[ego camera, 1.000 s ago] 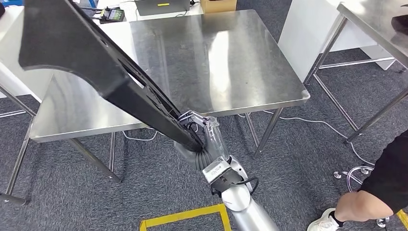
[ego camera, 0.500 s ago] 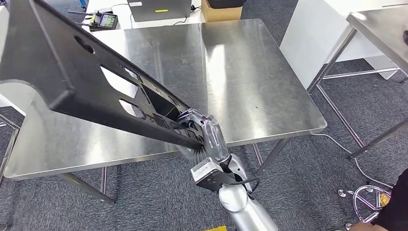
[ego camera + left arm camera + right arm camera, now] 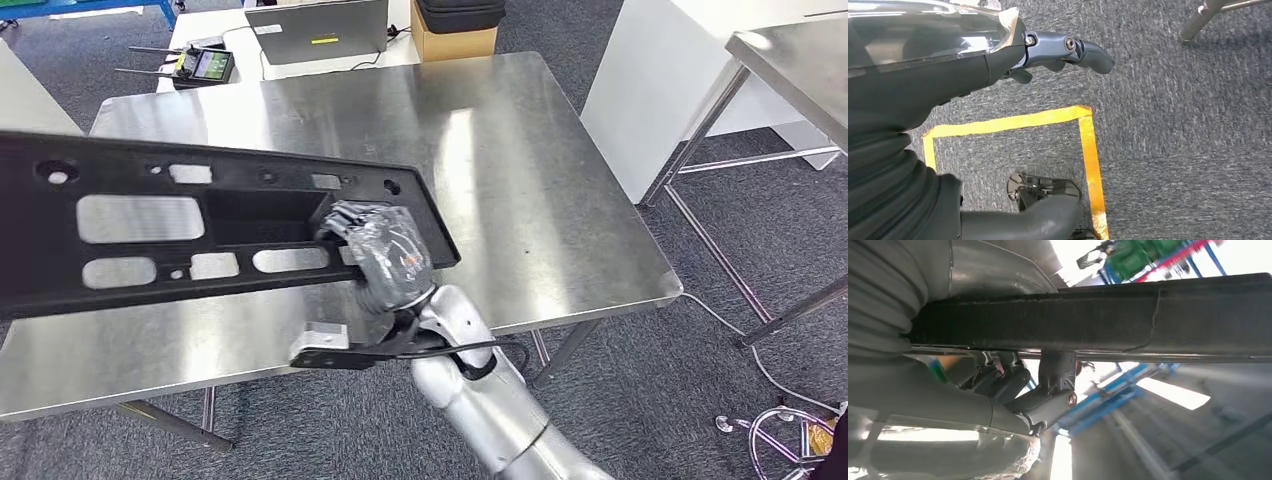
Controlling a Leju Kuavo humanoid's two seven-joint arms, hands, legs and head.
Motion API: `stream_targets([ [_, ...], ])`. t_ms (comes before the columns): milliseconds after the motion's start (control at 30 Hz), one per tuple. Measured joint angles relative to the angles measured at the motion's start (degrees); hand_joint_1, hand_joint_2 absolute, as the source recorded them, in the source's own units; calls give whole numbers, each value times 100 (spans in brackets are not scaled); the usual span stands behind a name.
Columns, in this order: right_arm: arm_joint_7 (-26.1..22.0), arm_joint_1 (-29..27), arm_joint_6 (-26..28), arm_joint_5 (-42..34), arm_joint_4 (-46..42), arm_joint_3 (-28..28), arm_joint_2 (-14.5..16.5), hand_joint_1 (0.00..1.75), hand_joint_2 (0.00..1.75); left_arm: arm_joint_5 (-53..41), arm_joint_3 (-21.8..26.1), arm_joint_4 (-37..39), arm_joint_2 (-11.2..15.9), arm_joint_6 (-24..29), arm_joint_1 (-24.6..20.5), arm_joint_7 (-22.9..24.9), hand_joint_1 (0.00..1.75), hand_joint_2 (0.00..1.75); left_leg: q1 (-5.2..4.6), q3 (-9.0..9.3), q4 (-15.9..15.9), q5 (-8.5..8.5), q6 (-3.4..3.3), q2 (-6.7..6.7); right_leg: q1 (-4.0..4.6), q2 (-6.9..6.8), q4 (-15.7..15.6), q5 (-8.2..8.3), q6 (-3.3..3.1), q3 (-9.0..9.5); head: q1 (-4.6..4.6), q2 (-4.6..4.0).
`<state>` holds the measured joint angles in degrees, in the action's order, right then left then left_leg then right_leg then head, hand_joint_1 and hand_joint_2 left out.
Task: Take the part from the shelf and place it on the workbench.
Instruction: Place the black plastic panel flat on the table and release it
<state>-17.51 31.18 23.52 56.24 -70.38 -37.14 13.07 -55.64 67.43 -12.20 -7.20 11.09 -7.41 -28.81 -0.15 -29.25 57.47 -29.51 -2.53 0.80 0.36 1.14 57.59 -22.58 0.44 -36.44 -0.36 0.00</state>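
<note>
Over the steel bench (image 3: 560, 200), the right hand (image 3: 385, 262) grips one end of a long black plastic panel (image 3: 150, 235) with cut-out holes. Its fingers (image 3: 1048, 390) wrap the panel's edge. From that hand, the panel sticks far out sideways, tilted up above the bench. It looks stiff and light, but so long that it may tip. A hold nearer the middle seems steadier. Down by the floor, the left hand (image 3: 973, 65) holds nothing, fingers slightly bent.
</note>
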Motion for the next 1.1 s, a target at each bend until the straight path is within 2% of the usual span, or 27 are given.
stream_targets([
  [100, 178, 491, -17, 472, 840, -265, 221, 175, 175, -55, -2, 0, 1, 3, -35, 52, 0, 175, 7, 70, -100, -66, 32, -16, 4, 6, -8, -25, -41, 16, 0, -1],
  [300, 316, 1197, -1, 840, 2370, -646, 546, 175, 175, -162, -61, 2, -1, 1, -44, 156, 0, 175, 22, 86, -105, -40, 73, -18, 22, 5, -9, -11, -79, 34, 2, -1],
  [433, 319, 1401, 8, 861, 2899, -768, 624, 175, 175, -163, -90, 2, -1, 1, -48, 174, 0, 175, 22, 90, -105, -27, 93, -21, 24, 5, -7, -1, -94, 36, 2, -1],
  [667, 463, 1590, 18, 1051, 3331, -905, 628, 175, 175, -222, -141, 2, -1, -1, -50, 181, 0, 175, 20, 93, -105, -26, 94, -21, 23, 5, -6, -1, -94, 38, 3, -1],
  [733, 705, 1684, 13, 1261, 3537, -967, 627, 175, 175, -268, -158, 2, -1, -5, -59, 202, 0, 175, 18, 93, -105, -26, 94, -20, 23, 5, -6, -1, -94, 38, 3, -1],
  [933, 1913, 2081, -298, 1599, 4514, -1064, 537, 175, 175, -356, -186, 2, -1, -1, -103, 320, 0, 175, 12, 96, -103, -26, 94, -22, 20, 5, -12, -1, -94, 39, 3, -1],
  [1100, 2387, 2305, -474, 1473, 4998, -895, 267, 175, 175, -360, -186, 2, -1, 41, -106, 391, 0, 175, 11, 98, -101, -27, 92, -23, 18, 9, -12, 0, -91, 41, 4, -2],
])
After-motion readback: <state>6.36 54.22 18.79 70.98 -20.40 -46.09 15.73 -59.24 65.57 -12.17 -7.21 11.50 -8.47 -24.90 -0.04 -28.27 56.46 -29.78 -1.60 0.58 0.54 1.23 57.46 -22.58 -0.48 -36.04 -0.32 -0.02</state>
